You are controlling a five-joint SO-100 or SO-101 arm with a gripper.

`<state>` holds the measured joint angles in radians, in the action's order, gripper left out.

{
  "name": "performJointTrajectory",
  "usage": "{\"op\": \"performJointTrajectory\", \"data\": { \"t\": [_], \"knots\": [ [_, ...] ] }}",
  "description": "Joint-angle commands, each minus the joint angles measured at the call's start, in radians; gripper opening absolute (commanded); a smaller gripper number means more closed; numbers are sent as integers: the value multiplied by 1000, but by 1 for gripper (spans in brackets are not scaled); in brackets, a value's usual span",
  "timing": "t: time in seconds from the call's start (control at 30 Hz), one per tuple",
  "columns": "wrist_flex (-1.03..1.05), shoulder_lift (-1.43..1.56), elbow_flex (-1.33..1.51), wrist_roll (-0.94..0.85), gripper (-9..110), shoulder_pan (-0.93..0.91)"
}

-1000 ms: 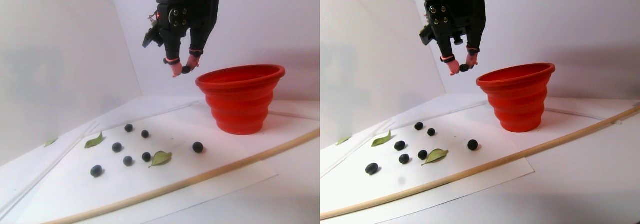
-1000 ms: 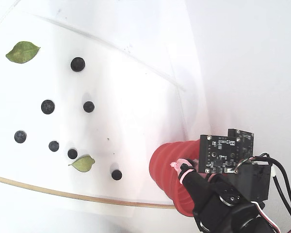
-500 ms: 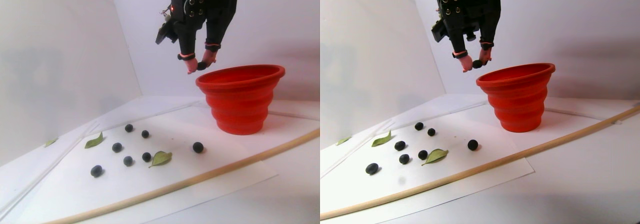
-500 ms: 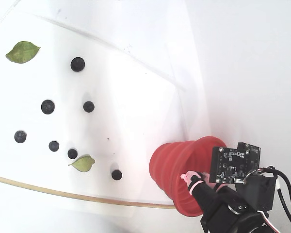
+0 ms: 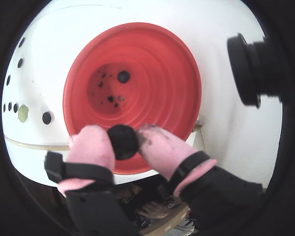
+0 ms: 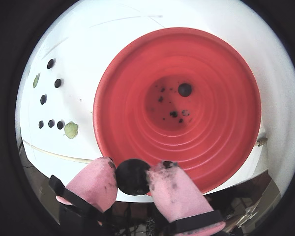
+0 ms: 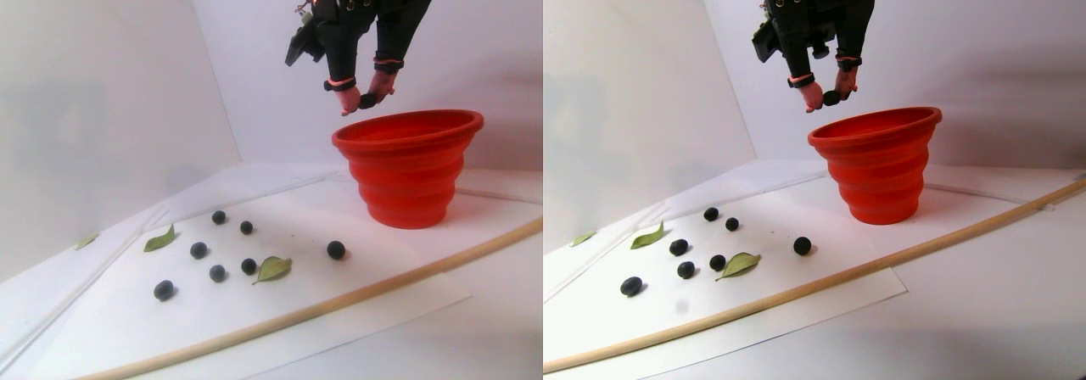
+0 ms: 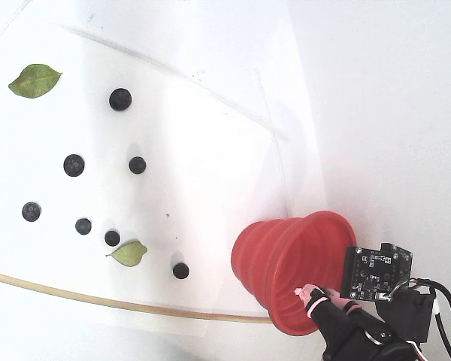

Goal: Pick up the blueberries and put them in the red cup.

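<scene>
Bright, washed-out whites; fisheye-vignetted wrist views.

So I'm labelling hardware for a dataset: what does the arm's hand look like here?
The hand is black, with two fingers capped in pink sleeves, smudged dark and strapped by black bands. In the fixed view, a black circuit board and black and white cables show.
</scene>
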<state>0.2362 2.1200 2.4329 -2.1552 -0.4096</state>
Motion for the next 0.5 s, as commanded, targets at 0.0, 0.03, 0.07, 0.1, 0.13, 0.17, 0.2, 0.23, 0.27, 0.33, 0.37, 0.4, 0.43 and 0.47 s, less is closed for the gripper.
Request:
{"op": "performJointTrajectory", "data": {
  "t": [0.0,0.03,0.07,0.1,0.13,0.17,0.2,0.23,0.27,0.33,0.37,0.4,0.43,0.47],
  "knots": [
    [5,75,-12,-14,15,-12],
    [5,74,-14,-14,16,-14],
    [5,74,-14,-15,16,-17],
    [5,74,-15,-12,16,-20],
    [5,74,-18,-8,16,-21],
    [5,74,-20,-3,16,-21],
    [5,77,-21,0,16,-21],
    [6,81,-23,6,16,-20],
    [14,87,-23,9,16,-17],
    [31,107,-20,11,16,-6],
    [37,120,-15,12,16,-2],
    [48,133,-11,12,16,5],
    [61,150,-5,12,16,12],
    [72,167,2,12,16,18]
  ]
}}
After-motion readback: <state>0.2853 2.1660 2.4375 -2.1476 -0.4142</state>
